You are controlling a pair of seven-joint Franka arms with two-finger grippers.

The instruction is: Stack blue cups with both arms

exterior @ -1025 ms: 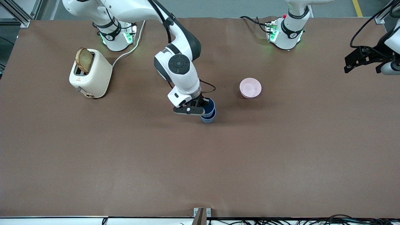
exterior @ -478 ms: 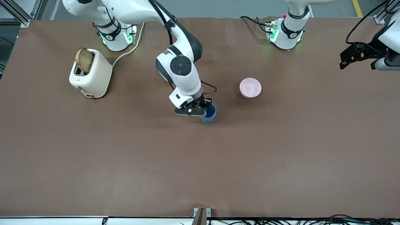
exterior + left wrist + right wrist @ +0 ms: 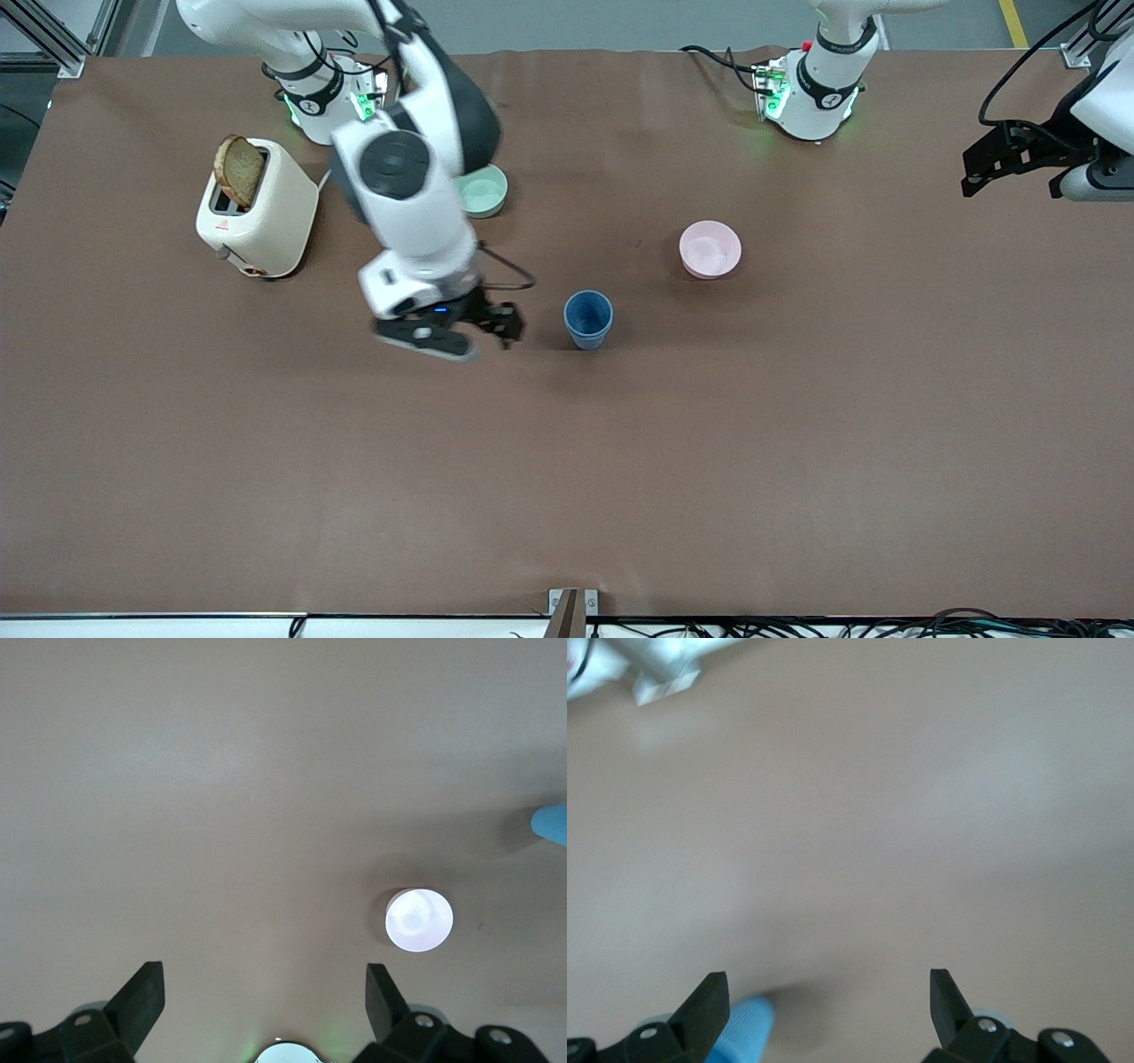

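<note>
The blue cups (image 3: 588, 318) stand nested as one stack mid-table, so they look like a single tumbler. My right gripper (image 3: 498, 324) is open and empty, up beside the stack toward the right arm's end, apart from it. In the right wrist view the gripper (image 3: 824, 997) is wide open, and the cup stack (image 3: 744, 1028) shows near one finger without touching it. My left gripper (image 3: 985, 173) is open and empty, waiting high over the left arm's end of the table. In the left wrist view (image 3: 261, 992) the cup stack (image 3: 551, 824) shows at the edge.
A pink bowl (image 3: 710, 249) sits farther from the front camera than the stack, toward the left arm's end; it also shows in the left wrist view (image 3: 419, 920). A mint-green bowl (image 3: 485, 191) is partly hidden by the right arm. A cream toaster (image 3: 257, 208) holds a bread slice (image 3: 239, 170).
The upper cup sank fully into the lower one. My right gripper let go and swung away toward the right arm's end, uncovering the mint-green bowl. My left gripper shifted slightly.
</note>
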